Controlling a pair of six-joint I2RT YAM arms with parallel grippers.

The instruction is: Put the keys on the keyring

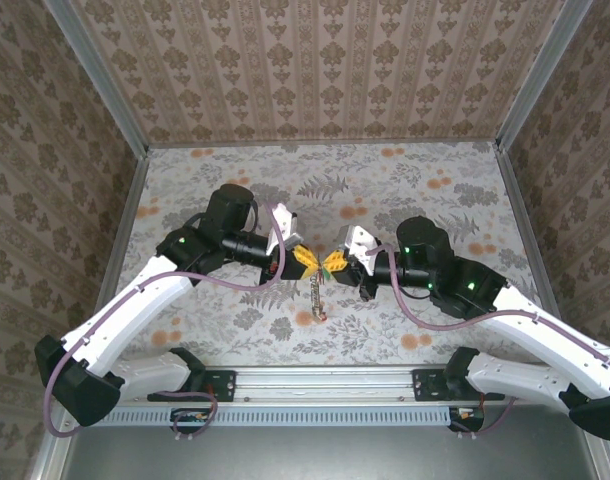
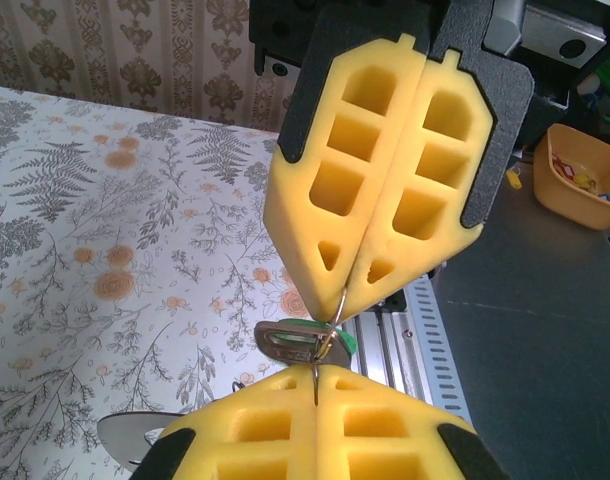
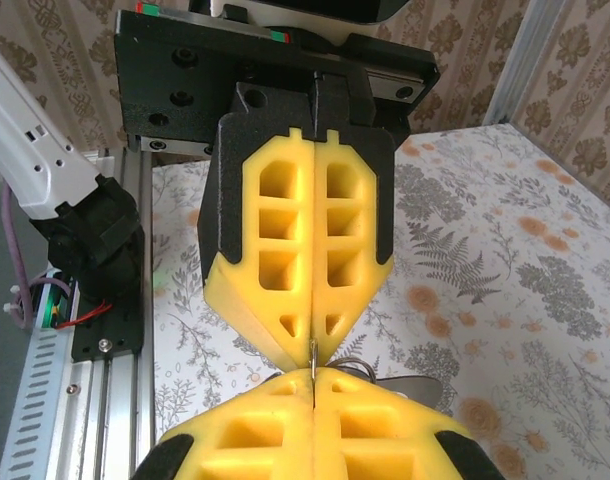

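Both tools meet tip to tip above the middle of the counter (image 1: 415, 190), a little toward its near edge. The left tool (image 1: 307, 258) and the right tool (image 1: 335, 262) are each closed tight, their yellow pads pressed flat together. Each pinches the thin wire of the keyring (image 2: 340, 308), which spans the small gap between them. A key with a green head (image 2: 290, 340) hangs at that gap, right against the wire. A flat metal blade (image 3: 405, 385), probably another key, pokes out to one side just below it. From above, a slender grey strand dangles from the meeting point toward the near edge; what is on it is too small to tell. The work looks to be mid-threading, with the ring held taut at both ends. The next move calls for one tool to hold steady while the other lets go and works a key along the wire.
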